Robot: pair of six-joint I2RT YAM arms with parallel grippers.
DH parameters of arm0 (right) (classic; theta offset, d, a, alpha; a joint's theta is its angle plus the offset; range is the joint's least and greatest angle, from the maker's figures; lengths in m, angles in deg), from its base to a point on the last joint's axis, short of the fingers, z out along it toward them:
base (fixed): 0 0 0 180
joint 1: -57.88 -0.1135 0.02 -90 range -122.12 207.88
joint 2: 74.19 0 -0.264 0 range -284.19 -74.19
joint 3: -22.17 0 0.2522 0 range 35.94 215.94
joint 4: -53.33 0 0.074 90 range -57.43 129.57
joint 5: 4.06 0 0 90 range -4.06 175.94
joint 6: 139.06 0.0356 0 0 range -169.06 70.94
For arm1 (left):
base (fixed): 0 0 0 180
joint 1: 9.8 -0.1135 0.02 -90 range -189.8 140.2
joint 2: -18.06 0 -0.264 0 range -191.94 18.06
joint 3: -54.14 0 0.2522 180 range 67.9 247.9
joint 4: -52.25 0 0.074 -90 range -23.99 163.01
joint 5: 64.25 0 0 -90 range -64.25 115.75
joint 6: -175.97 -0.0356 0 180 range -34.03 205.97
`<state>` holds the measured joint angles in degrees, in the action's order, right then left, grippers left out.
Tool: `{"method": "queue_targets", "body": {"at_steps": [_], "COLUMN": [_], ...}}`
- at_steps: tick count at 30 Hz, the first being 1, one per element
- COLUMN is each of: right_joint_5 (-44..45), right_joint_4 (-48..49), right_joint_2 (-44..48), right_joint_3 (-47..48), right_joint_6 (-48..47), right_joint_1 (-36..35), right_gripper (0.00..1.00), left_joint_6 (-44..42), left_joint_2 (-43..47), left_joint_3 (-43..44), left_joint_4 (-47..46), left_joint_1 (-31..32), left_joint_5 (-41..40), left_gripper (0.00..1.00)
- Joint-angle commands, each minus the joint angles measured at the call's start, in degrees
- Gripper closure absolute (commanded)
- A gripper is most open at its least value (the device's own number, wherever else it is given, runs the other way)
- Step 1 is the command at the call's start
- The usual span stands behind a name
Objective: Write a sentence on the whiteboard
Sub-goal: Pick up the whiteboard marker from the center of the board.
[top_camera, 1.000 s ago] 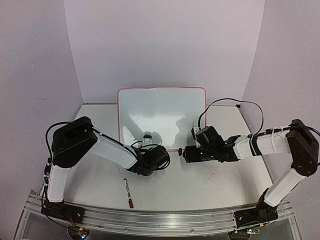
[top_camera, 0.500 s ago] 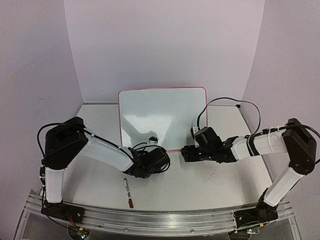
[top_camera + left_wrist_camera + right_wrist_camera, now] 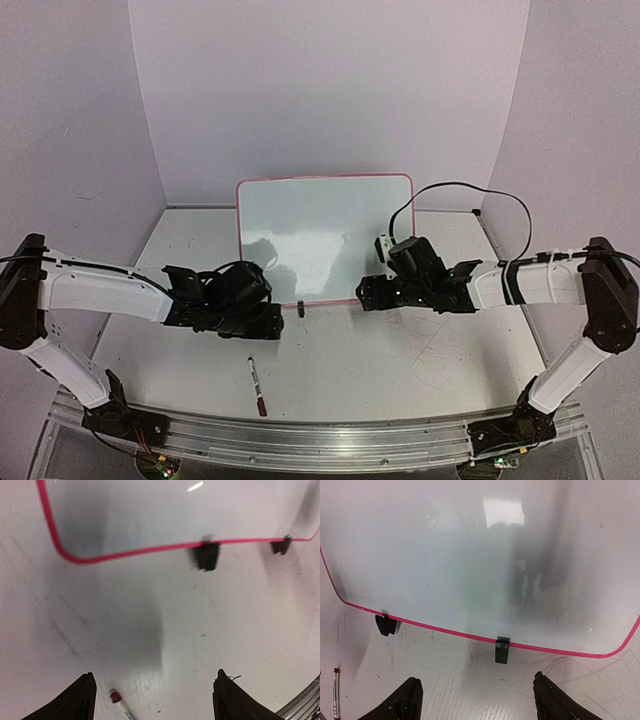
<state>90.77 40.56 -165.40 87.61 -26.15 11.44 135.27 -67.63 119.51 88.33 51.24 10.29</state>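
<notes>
While both of my arms reach low across the tabletop [image 3: 400, 370], the whiteboard [image 3: 320, 215] stands at the back, tilted up on its lower edge with 2 black clip feet [image 3: 300, 308] under the pink rim. Its face is glossy white with glare and grey reflections.

My left claw [image 3: 275, 322] sits just in front of the board's lower left part, fingers apart and holding nothing. From the left wrist, the claw [image 3: 157, 705] faces a wide strip of bare tabletop before the board [image 3: 150, 510] and its rounded corner, and both feet [image 3: 206, 556] stand on that edge. A marker [image 3: 117, 702] with a red cap lies between my fingertips' line and low in the view.

My right claw [image 3: 365, 292] is near the board's lower right corner, fingers also apart and not touching the rim. From the right wrist, this claw [image 3: 480, 702] has open tabletop between it and the pink lower edge of the board [image 3: 445, 555].

From above, the marker [image 3: 256, 385] lies alone toward the near edge, well apart from both claws.
</notes>
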Motion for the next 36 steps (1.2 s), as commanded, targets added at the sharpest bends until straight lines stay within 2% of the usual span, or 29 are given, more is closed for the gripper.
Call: {"method": "queue_targets", "body": {"at_steps": [1, 4, 8, 11, 15, 18, 22, 23, 25, 29, 33, 36], "right_joint_5": [-2.25, -2.18, 1.21, 6.04, 16.65, 22.64, 21.01, 20.95, 20.71, 15.72, 10.42, 6.24], "right_joint_4": [-0.47, -0.73, -0.98, -0.98, -0.98, 0.1, 1.3, 1.3, 1.3, 0.21, 0.16, 0.06], "right_joint_2": [-1.9, -0.73, 2.72, 6.48, 11.83, 14.63, 14.04, 13.45, 12.85, 13.57, 14.98, 14.99], "right_joint_3": [2.95, 2.74, 1.31, 0.26, -2.12, -4.87, -4.74, -4.62, -4.73, -4.24, -4.0, -3.78], "right_joint_6": [-0.59, -0.46, -1.57, -2.8, -1.28, -0.58, -3.54, -3.09, -2.34, -3.3, -4.55, -6.47], "right_joint_1": [-0.36, -0.35, -0.37, -0.39, -0.37, -0.35, -0.2, -0.19, -0.22, -0.27, -0.27, -0.25], "right_gripper": [0.23, 0.22, 0.2, 0.18, 0.2, 0.24, 0.21, 0.17, 0.03, 0.02, 0.02, 0.02], "left_joint_6": [5.92, 7.02, 8.04, 8.94, 9.89, 9.57, 8.92, 8.49, 7.26, 4.98, 0.81, -6.82], "left_joint_2": [-2.67, -5.85, -10.79, -13.42, -15.63, -17.51, -16.97, -16.76, -16.36, -15.76, -14.95, -12.68], "left_joint_3": [-1.54, -0.04, 2.99, 5.12, 6.53, 7.77, 9.37, 9.92, 11.11, 12.51, 14.04, 15.52], "left_joint_4": [6.76, 8.65, 13.21, 16.57, 19.41, 19.55, 19.51, 19.42, 19.34, 18.97, 18.19, 12.91], "left_joint_1": [-0.69, -0.66, -0.38, 0.14, 0.42, 1.0, 1.91, 2.01, 2.46, 2.77, 2.73, 2.77], "left_joint_5": [10.49, 11.72, 12.27, 12.09, 11.61, 11.73, 8.5, 7.29, 4.71, 0.5, -3.96, -6.05], "left_gripper": [0.23, 0.32, 0.39, 0.47, 0.53, 0.66, 0.74, 0.75, 0.81, 0.96, 1.0, 1.0]}}
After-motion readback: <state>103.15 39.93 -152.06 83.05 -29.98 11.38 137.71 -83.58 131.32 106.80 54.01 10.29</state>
